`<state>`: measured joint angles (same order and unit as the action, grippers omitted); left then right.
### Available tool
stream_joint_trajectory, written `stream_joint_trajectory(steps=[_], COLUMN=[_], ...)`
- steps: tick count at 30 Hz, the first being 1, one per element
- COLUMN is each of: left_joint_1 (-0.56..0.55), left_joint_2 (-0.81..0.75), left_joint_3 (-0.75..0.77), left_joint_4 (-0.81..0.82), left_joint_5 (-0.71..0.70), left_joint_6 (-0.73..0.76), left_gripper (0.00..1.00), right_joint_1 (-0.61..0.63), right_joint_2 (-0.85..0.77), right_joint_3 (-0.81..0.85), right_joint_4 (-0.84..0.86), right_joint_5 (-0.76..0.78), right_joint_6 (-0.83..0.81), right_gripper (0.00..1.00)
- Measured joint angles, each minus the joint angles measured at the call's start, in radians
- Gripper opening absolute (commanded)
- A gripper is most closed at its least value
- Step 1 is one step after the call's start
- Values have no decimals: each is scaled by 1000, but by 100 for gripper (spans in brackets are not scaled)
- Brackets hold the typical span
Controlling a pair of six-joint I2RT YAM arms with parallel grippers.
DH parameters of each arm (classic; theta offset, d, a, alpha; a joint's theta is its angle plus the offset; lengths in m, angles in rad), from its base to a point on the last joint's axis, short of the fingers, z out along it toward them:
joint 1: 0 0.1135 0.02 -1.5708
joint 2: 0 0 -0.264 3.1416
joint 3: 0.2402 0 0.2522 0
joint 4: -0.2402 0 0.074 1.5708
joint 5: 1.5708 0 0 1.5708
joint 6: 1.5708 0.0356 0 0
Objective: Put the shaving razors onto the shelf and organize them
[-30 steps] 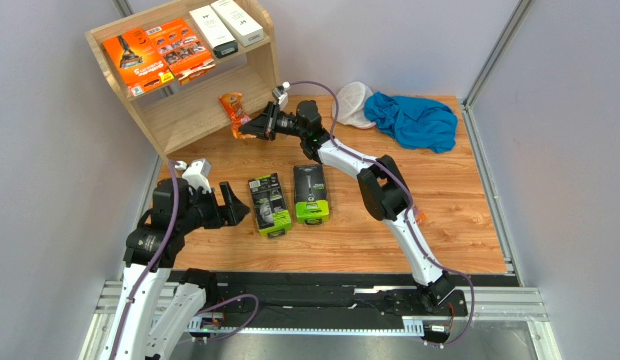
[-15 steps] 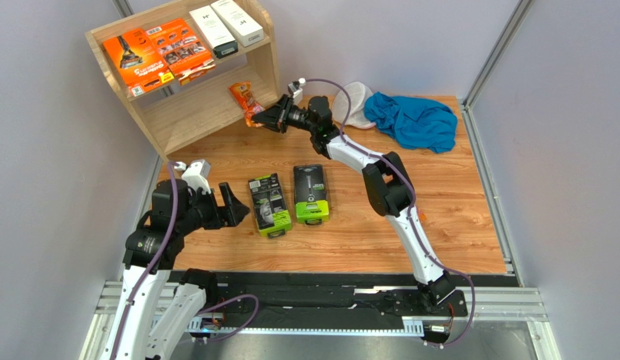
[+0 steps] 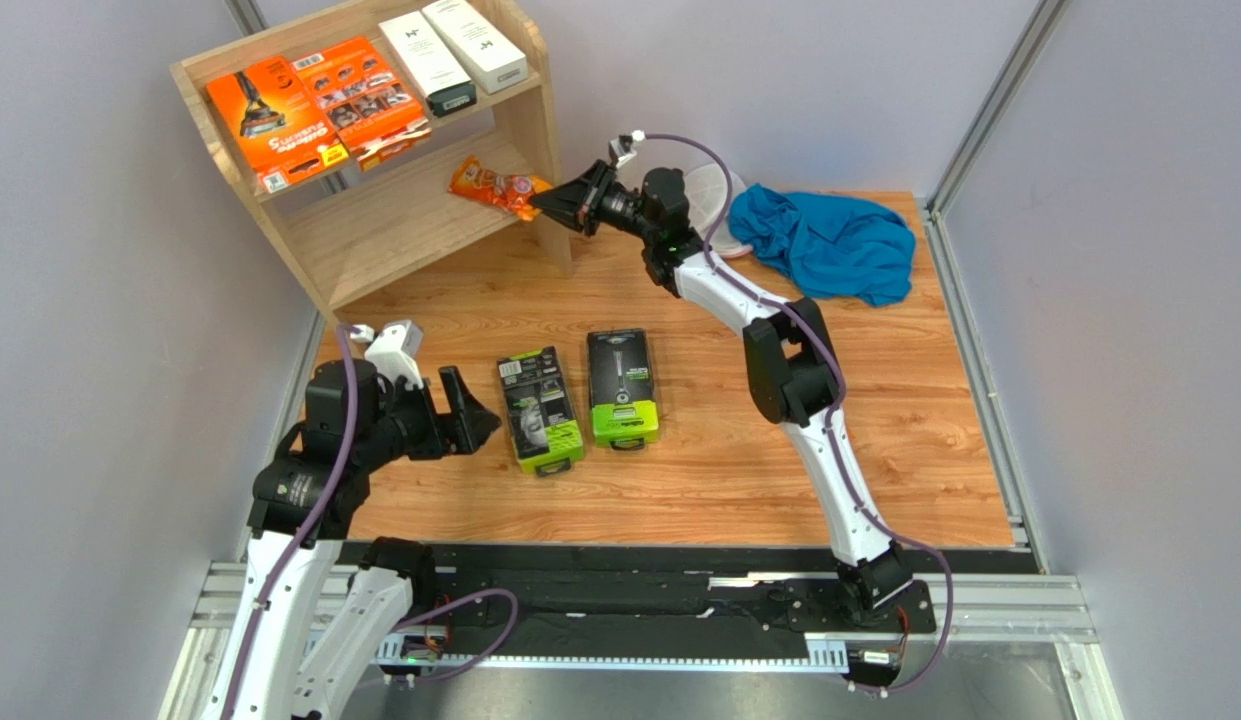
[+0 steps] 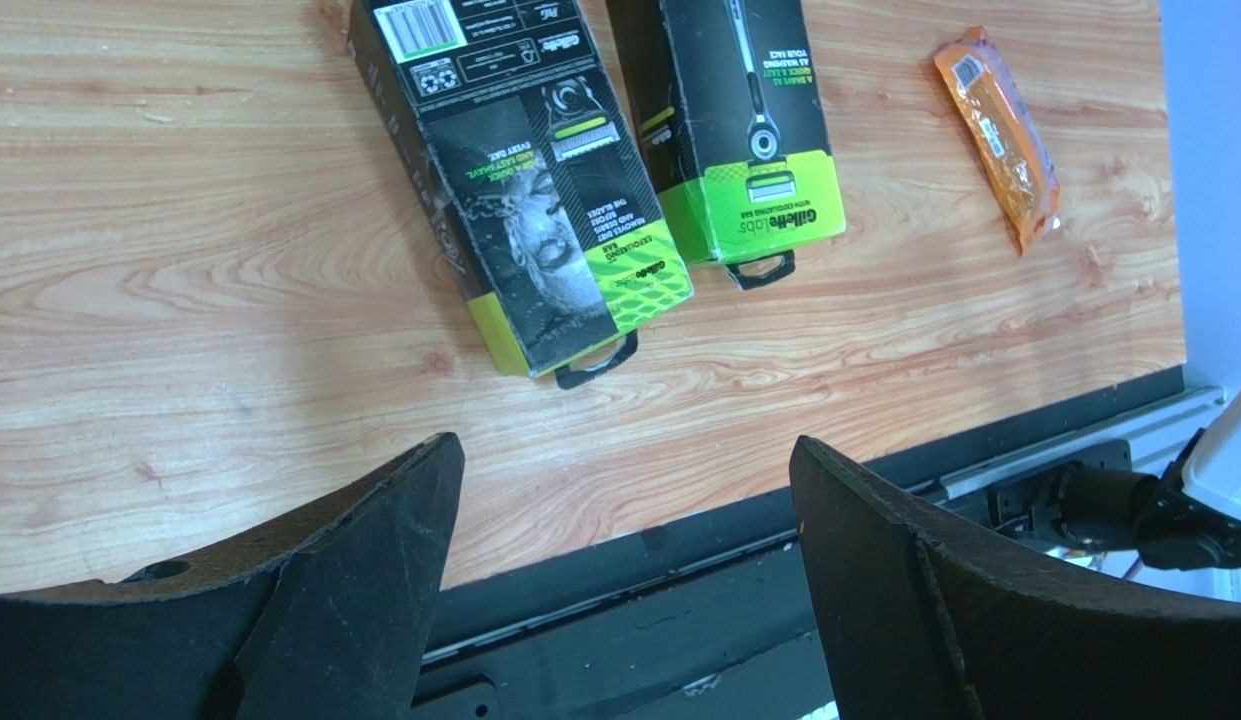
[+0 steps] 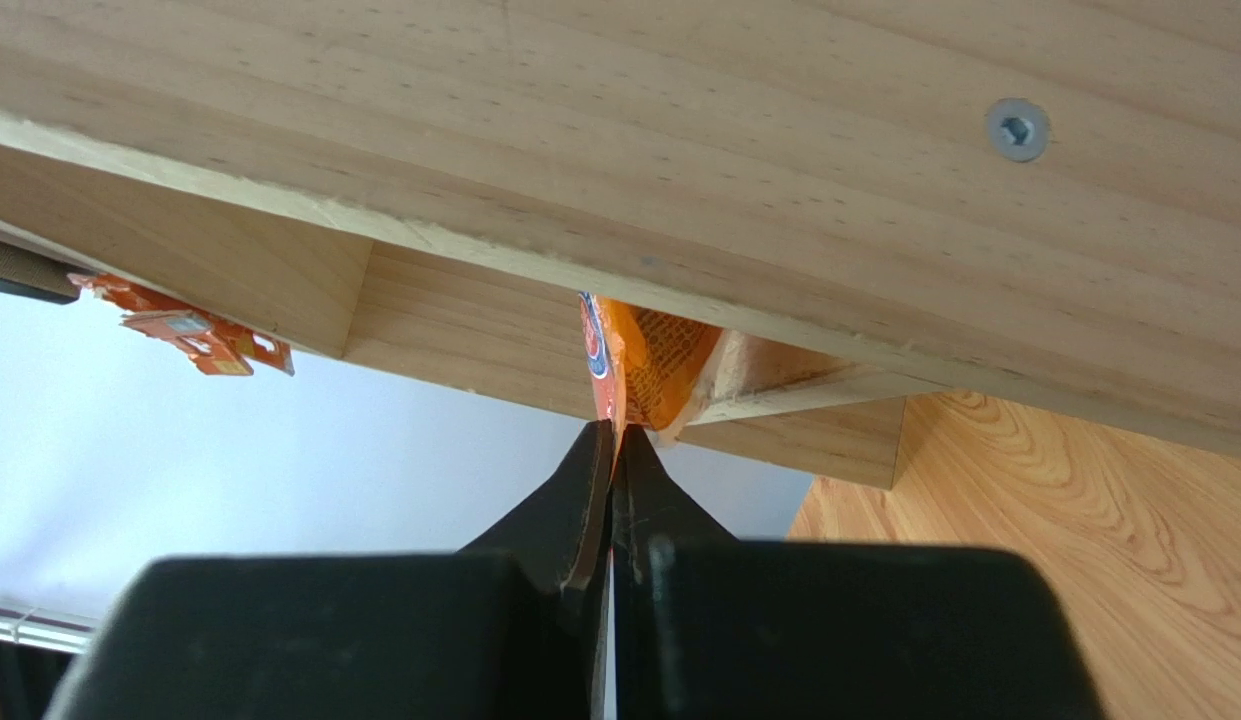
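A small orange packet of razors is pinched at one end by the right end effector, whose fingers are clenched flat on its edge. In the right wrist view the packet stands on edge just beside the right side panel of the shelf, right at the fingertips. Seen from above, it hangs over the right end of the lower plank. I cannot tell whether it touches the wood.

The shelf stands at 11 o'clock on the surface. Its top plank carries two flat orange packs side by side, with two slim white boxes at their 2 o'clock.

Two black-and-green packs lie flat near the middle of the surface, close together but apart. The left wrist view shows another orange packet lying alone, well to the 3 o'clock of the packs there.

The left end effector hovers at 9 o'clock of the black-and-green packs, released, with its fingers spread wide and nothing between them.

At 1 o'clock of the surface a blue cloth lies crumpled, with a white mesh cap touching its 9 o'clock side, partly behind the right arm.
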<state>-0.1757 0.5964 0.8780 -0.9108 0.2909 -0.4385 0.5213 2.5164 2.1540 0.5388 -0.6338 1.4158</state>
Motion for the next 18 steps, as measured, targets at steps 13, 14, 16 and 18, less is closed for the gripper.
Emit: stream_joint_trajectory(steps=[13,14,16,18], left_joint_1=[0,0,0,0], left_joint_2=[-2,-2,-3,-4], left_joint_3=[0,0,0,0], left_joint_4=[10,10,11,11], left_joint_5=[0,1,2,4], left_joint_6=[0,0,0,0], left_gripper=[88,88,88,88], right_joint_1=[8,9,15,21], right_joint_2=[-30,-39,-63,-82], right_joint_3=[-166,-189,-239,-271], right_joint_4=[64,75,103,132], right_joint_5=[117,131,165,194], right_joint_6=[-5,-5,-7,-11], right_gripper=[0,0,0,0])
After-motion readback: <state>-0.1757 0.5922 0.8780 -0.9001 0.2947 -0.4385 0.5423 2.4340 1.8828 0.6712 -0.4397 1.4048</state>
